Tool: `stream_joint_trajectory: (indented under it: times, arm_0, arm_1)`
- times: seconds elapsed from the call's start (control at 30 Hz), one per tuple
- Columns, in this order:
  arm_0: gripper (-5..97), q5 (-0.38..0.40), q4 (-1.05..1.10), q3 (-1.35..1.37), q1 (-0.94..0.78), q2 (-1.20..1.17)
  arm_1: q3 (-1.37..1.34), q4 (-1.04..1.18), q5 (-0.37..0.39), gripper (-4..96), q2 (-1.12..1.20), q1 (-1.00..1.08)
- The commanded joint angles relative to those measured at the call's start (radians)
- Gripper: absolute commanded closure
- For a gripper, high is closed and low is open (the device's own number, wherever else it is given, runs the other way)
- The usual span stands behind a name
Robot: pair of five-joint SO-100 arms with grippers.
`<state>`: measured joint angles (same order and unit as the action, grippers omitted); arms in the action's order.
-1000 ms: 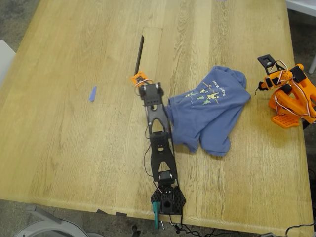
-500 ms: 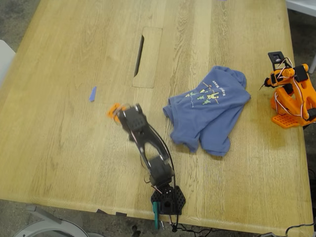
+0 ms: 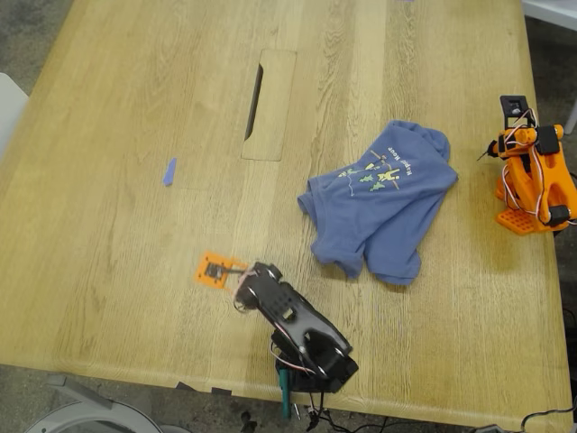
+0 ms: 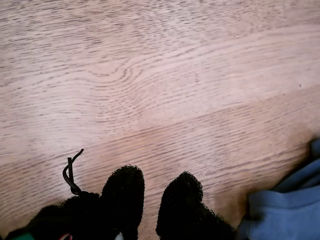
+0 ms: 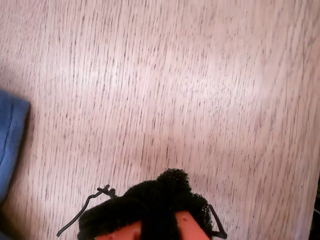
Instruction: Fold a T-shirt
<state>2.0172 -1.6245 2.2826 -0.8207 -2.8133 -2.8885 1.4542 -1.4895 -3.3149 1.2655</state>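
Observation:
The blue-purple T-shirt (image 3: pixel 379 198) lies crumpled on the wooden table (image 3: pixel 135 225), right of centre in the exterior view, print facing up. My first gripper (image 3: pixel 239 287), on the black arm, hangs low over bare wood to the exterior view's left of the shirt. Its fuzzy black fingertips (image 4: pixel 124 192) stand slightly apart and empty, with a shirt edge (image 4: pixel 282 210) beside them. My second gripper (image 3: pixel 491 152), on the orange arm at the exterior view's right, is folded back clear of the shirt. Its fuzzy tips (image 5: pixel 165 192) are together and empty; a shirt edge (image 5: pixel 10 135) shows to one side.
A small blue tape strip (image 3: pixel 169 171) lies on the table at the exterior view's left. A recessed panel with a dark slot (image 3: pixel 257 99) sits mid-table at the back. The black arm's base (image 3: pixel 311 365) stands at the near table edge.
My first gripper has left the shirt's edge, swung to the exterior view's left and drawn back toward its base. The orange arm has folded further back. The shirt lies still.

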Motion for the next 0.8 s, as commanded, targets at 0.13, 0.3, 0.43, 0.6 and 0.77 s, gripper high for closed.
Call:
stream_joint_trajectory:
  times: [0.13, 0.3, 0.43, 0.6, 0.77]
  arm_0:
    - [84, -0.002, 0.129, 0.146, -0.123, -0.207]
    - [84, -0.023, 0.199, 0.265, -0.199, -0.348]
    - [84, -0.055, 0.199, 0.362, -0.245, -0.495]
    - [86, -0.08, 0.19, 0.437, -0.268, -0.595]
    - [88, -0.089, 0.178, 0.528, -0.33, -0.746]
  arm_1:
    - [-0.098, -0.038, -0.051, 91.3, -0.086, 0.107]
    - [-0.132, -0.063, -0.06, 91.3, -0.086, 0.137]
    - [-0.178, -0.103, -0.054, 91.3, -0.087, 0.138]
    - [-0.224, -0.161, -0.058, 91.3, -0.087, 0.124]
    - [-0.27, -0.173, -0.132, 91.3, -0.089, 0.149]
